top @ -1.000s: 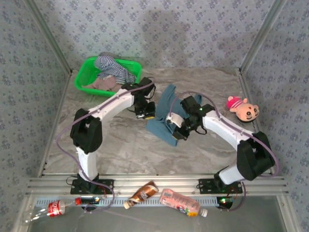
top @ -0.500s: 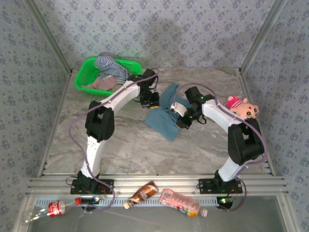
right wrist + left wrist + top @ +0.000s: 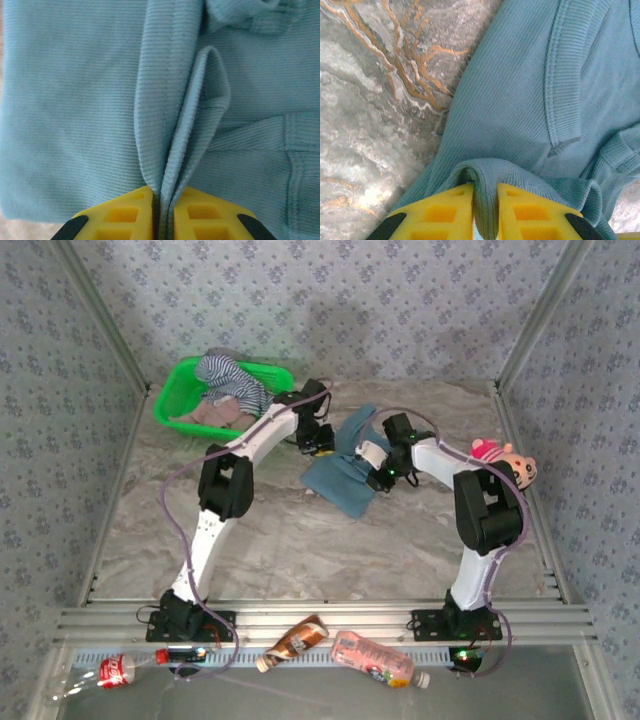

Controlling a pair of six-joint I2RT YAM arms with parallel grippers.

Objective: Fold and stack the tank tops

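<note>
The teal-blue tank top lies bunched on the marble table between my two grippers. My left gripper is at its upper left edge, and in the left wrist view its yellow fingers are shut on a raised fold of the teal fabric. My right gripper is at the top's right side, its fingers shut on a thin pinched ridge of the same fabric. The striped tank top and the dusty pink one lie in the green basket at the back left.
A pink plush toy lies at the right edge of the table, close to the right arm's elbow. Several bottles lie on the rail in front of the arm bases. Patterned walls close in the back and both sides.
Both arms have stretched farther toward the back of the table. The teal top has gone with them, away from the near edge.
</note>
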